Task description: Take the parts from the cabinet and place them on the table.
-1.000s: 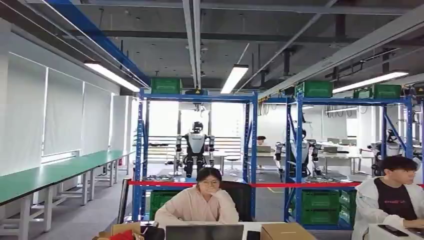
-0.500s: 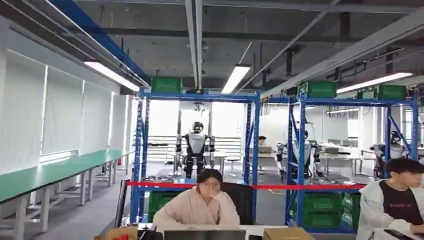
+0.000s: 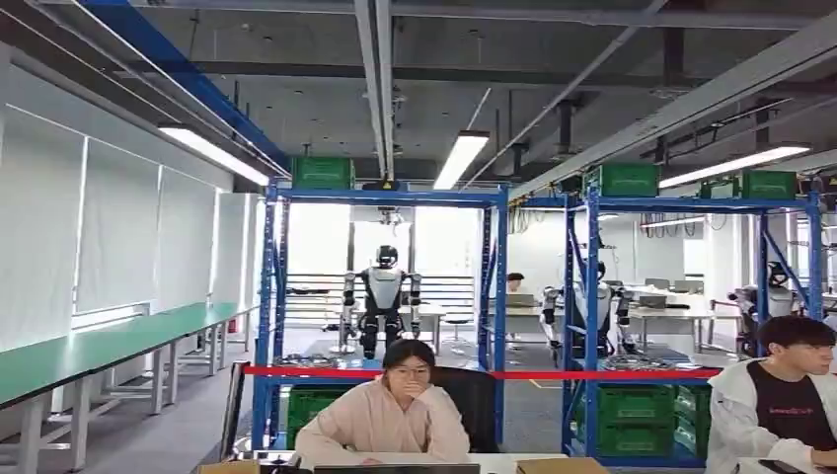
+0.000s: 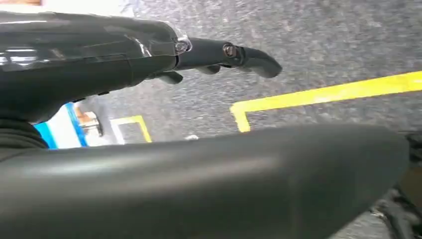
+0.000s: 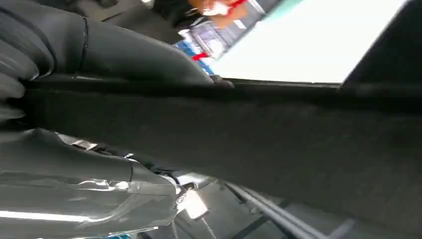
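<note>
Blue rack (image 3: 385, 196) with green crates (image 3: 321, 400) well ahead of both robot hands, beyond a person (image 3: 390, 415) seated at a bench (image 3: 494, 459); parts on its shelves too small to tell. Left robot hand (image 4: 149, 55) hanging over grey floor (image 4: 323, 35) marked with yellow tape (image 4: 323, 92), fingers (image 4: 249, 55) stretched out, nothing held. Right robot hand (image 5: 89, 184) seen close and blurred, grasp impossible to tell.

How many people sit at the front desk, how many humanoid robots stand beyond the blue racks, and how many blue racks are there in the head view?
People seated at the front desk: 2
Humanoid robots beyond the racks: 3
Blue racks: 2
Total: 7
</note>
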